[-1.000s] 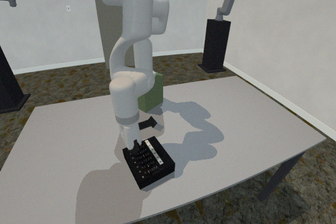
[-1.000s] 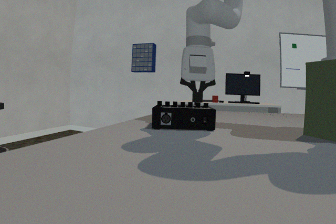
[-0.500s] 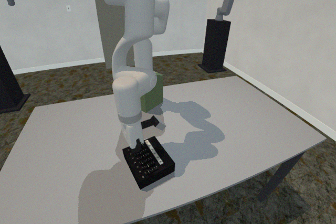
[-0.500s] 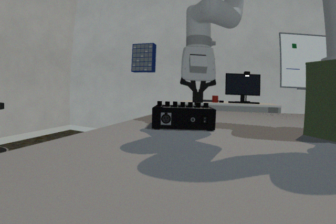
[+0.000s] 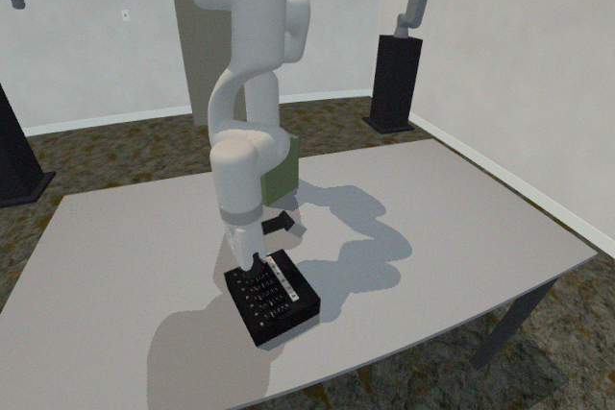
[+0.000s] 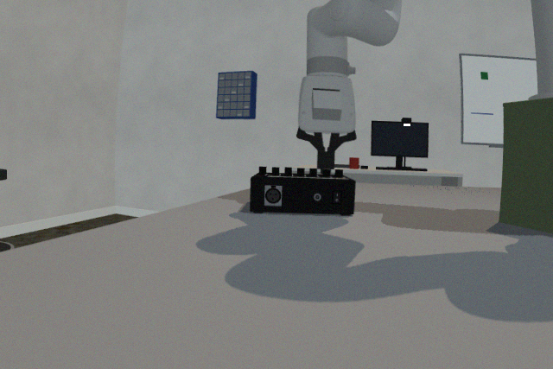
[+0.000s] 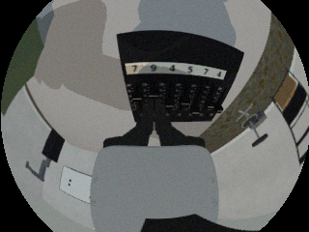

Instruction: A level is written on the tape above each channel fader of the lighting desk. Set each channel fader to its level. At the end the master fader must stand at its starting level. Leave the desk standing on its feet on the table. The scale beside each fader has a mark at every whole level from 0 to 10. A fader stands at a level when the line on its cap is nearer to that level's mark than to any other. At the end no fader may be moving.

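The black lighting desk (image 5: 272, 299) stands on its feet on the table, with a white tape strip (image 5: 282, 277) along one side. The wrist view shows the desk (image 7: 177, 80) and the tape (image 7: 176, 70), which reads 7, 9, 4, 5, 7, 4 above several faders. My gripper (image 5: 256, 266) is shut and empty. It points straight down with its tips on the desk's far end. In the wrist view my gripper (image 7: 154, 103) sits at the second fader from the left. In the exterior view my gripper (image 6: 326, 163) touches the row of fader caps (image 6: 300, 172), second from the right.
The arm's green base block (image 5: 282, 172) stands behind the desk and also shows in the exterior view (image 6: 527, 163). A small black object (image 5: 281, 223) is mounted on the arm's wrist. The table's front edge is close to the desk.
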